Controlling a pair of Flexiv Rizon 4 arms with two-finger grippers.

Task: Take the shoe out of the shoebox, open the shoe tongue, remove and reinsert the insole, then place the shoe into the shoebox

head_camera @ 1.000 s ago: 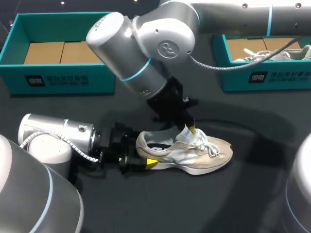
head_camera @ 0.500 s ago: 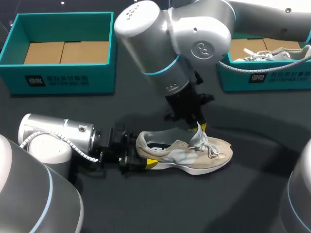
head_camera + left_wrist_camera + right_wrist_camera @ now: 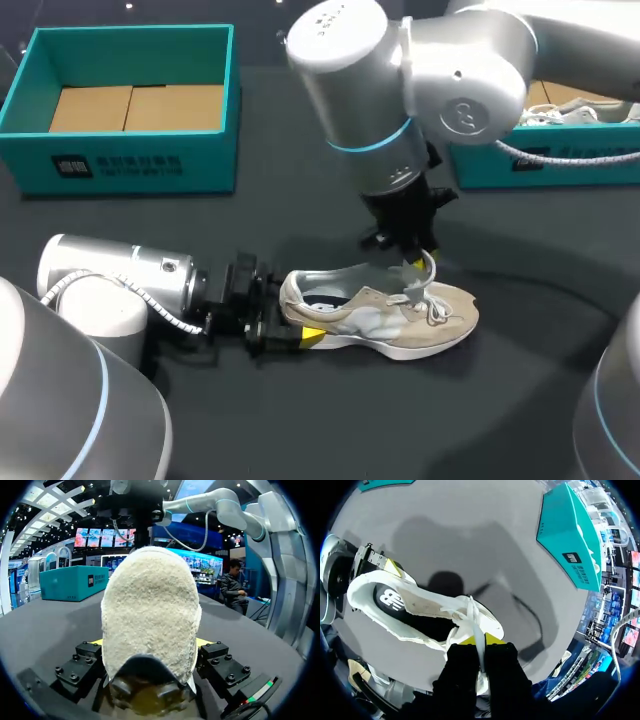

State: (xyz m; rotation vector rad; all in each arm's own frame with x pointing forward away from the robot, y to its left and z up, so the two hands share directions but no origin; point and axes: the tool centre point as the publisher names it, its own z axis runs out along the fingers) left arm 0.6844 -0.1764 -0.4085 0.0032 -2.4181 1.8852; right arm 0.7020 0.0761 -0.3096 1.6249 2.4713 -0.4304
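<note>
Beige shoe (image 3: 390, 318) upright on its sole mid-counter (image 3: 520, 400), left jaws clamped on both sides of its heel (image 3: 150, 620), right jaws pinched shut on its lifted white tongue (image 3: 479, 630), teal shoebox (image 3: 130, 165) at far left corner.

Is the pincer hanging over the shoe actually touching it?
Touching: the right wrist view shows the right pincer clamping a white strip of the shoe between its tips.

The right arm (image 3: 460, 90) hides part of the right shoebox (image 3: 480, 165).
</note>
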